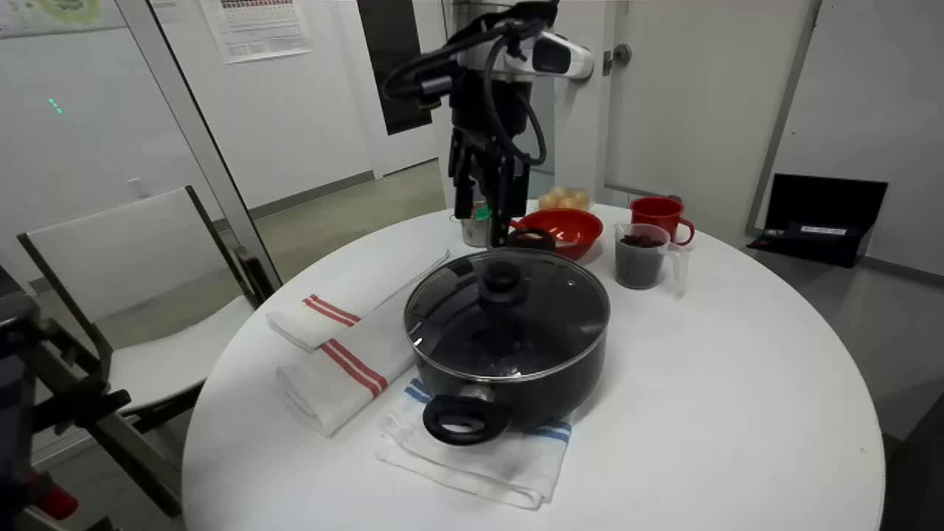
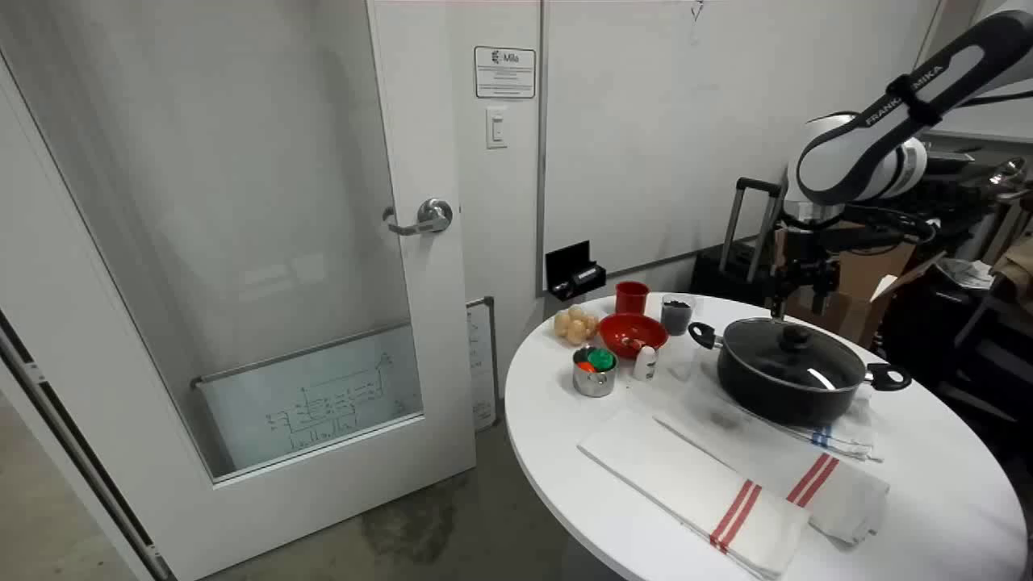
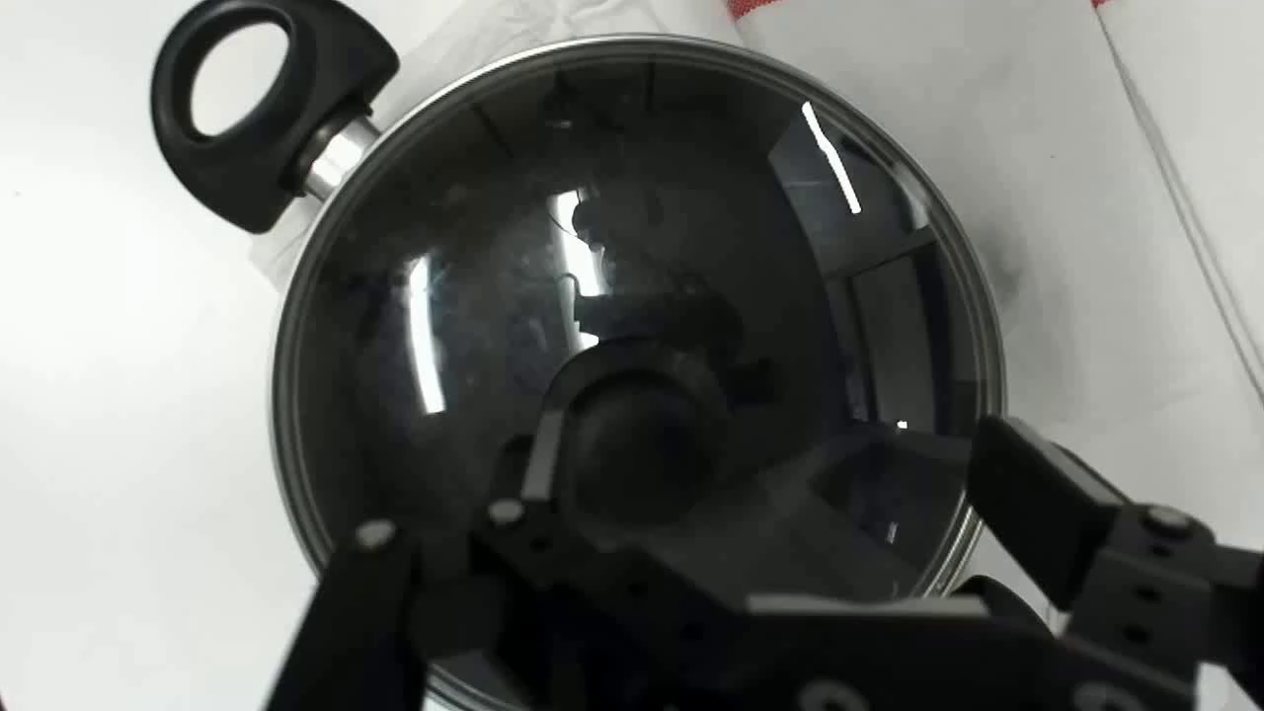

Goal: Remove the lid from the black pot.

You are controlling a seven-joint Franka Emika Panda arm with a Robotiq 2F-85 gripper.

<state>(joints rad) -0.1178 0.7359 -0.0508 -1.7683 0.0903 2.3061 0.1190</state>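
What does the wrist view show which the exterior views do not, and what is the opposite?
Only the wrist view shows several long bright reflections spread across the lid. Only the exterior views show the red bowl and the red mug. All share the lid on the black pot, the red-striped towels and the open gripper.

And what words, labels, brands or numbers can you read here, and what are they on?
"FRANK" and "MIKA" on the robot arm; a strap covers the part between.
"Mila" on the wall sign; its smaller lines are unreadable.
Too small or blurred: marks on the wall sheet, low whiteboard, white bottle.
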